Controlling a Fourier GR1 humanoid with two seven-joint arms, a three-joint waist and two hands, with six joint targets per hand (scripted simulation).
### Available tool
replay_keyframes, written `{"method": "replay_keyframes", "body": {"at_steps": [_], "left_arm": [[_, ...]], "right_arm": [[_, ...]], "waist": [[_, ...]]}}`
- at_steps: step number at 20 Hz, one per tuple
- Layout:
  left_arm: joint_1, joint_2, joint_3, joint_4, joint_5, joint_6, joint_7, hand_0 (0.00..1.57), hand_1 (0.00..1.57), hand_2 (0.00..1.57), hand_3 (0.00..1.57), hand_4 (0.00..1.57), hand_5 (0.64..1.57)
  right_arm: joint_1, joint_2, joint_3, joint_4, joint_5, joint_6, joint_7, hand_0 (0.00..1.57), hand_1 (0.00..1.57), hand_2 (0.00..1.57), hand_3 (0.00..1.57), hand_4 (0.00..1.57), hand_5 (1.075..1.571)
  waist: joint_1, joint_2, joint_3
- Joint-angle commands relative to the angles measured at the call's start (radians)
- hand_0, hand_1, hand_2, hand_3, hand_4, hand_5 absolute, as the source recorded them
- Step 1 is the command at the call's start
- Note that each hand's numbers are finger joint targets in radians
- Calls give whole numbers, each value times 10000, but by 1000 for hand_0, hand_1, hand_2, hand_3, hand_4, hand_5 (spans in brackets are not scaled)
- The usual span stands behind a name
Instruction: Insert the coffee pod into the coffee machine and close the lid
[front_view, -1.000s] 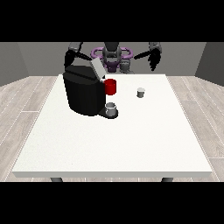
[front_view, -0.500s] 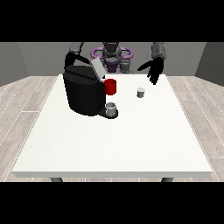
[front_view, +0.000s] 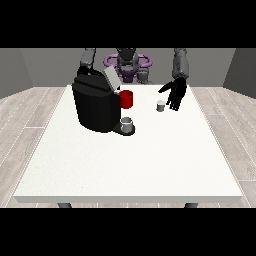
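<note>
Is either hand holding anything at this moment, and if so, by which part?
Nothing is held. The hand at the view's right hangs with straight fingers beside the coffee pod, apart from it. The other hand is hidden behind the coffee machine.

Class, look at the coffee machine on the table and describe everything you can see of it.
The coffee machine is a bulky, glossy black body standing upright on the far left part of the white table. Its grey lid is tilted open at the top. A red part juts out at its front, and a small grey cup sits on its base below. No hand visibly touches it.
</note>
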Motion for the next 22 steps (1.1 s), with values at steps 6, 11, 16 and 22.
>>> {"method": "replay_keyframes", "body": {"at_steps": [6,11,16,22], "left_arm": [[-632,-1185,-634,1139,-1805,1897,-279,946,946,967,665,0,1571],[-1176,-721,-576,2140,-2497,2217,-1004,1071,1071,1132,931,465,1571],[-1559,-259,-1148,2276,-3439,1763,-871,757,757,950,811,339,1571],[-1675,-555,-1492,3181,-4241,1254,-207,748,748,941,809,373,1571]], "right_arm": [[-749,-119,-355,1363,-77,121,-191,0,0,0,0,0,1571],[-437,35,47,1035,-19,314,41,0,0,0,0,0,1571],[-1002,3,-482,2024,-183,139,-1058,0,0,0,0,0,1571],[-662,48,-309,2114,-295,286,-692,0,0,0,0,0,1571]], "waist": [[331,10,2],[-252,-62,-1],[166,315,7],[-51,-336,5]]}}
